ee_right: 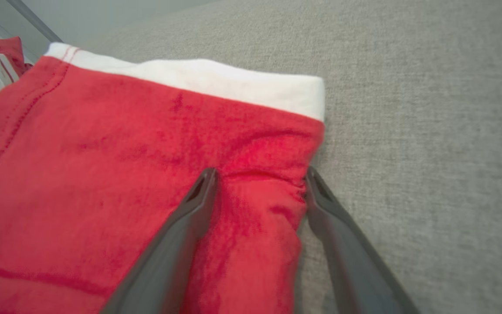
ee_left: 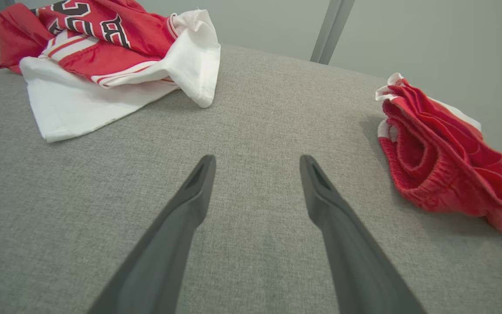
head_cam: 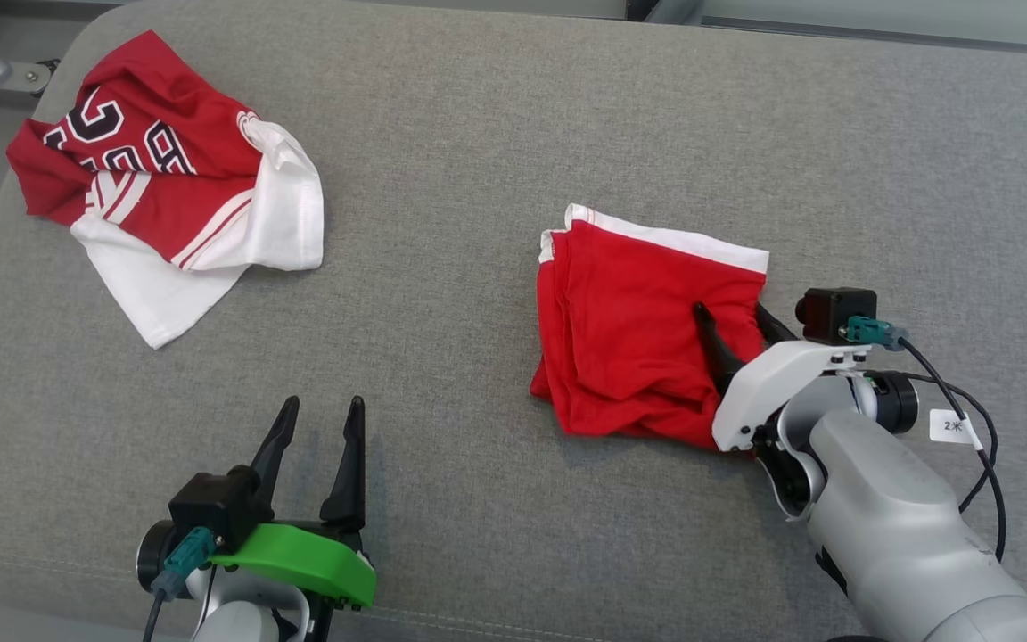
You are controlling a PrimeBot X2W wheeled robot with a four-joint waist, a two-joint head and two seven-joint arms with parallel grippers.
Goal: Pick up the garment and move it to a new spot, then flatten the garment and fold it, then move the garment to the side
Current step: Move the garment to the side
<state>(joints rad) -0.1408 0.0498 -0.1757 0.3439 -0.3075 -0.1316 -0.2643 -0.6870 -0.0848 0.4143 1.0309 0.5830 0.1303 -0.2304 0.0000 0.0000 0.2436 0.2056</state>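
A grey woven cushion [head_cam: 496, 134] spans the whole work area, with a pale wall and slim metal posts beyond its far edge. Far left, near the back corner: a crumpled red-and-white jersey [head_cam: 166, 169] with black lettering, its white part spread toward the front. It lies well apart from both arms.

Lower left: the left gripper [head_cam: 322, 406], on a green mount, hovers over bare cushion. Its two dark fingers are spread wide with nothing between them and point toward the cushion's far edge.

Right of centre: the folded red garment [head_cam: 629, 330] lies flat on the cushion in a rough rectangle. A white band [head_cam: 674, 239] runs along its far edge, and the layered folds show at its left side. The near edge is somewhat rumpled.

Right: the right gripper [head_cam: 729, 310], on a white mount, reaches in at the garment's right edge. Its fingers stand wide apart. One finger presses onto the red cloth, while the other sits just at the cloth's outer border against the cushion. A small ridge of fabric lies between them, not pinched or lifted. A black cable [head_cam: 986, 437] with a white tag [head_cam: 955, 426] loops beside the pale forearm.
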